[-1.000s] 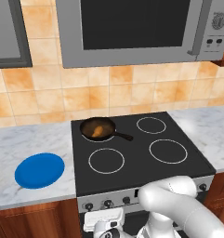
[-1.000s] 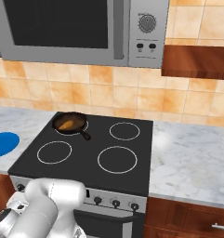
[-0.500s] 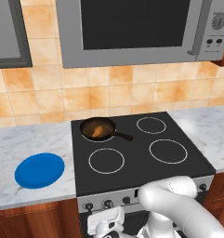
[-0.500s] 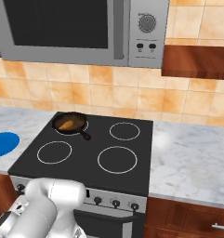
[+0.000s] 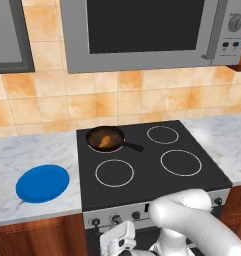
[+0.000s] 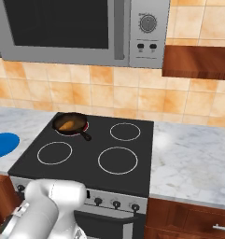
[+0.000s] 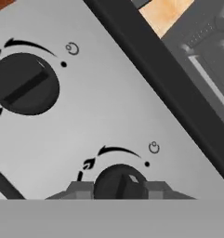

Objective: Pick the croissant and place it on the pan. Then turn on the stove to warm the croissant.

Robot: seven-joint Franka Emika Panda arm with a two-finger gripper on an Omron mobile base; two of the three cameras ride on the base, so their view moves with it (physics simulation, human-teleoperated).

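Observation:
The golden croissant lies inside the small dark pan, which sits on the back left burner of the black stove. My arm reaches down in front of the stove's silver front panel. In the hand view my gripper is shut on a dark knob, with one fingertip on each side of it. A second knob sits further along the panel, untouched.
A round blue plate rests on the marble counter left of the stove. A grey microwave hangs above the cooktop. More marble counter stretches to the right.

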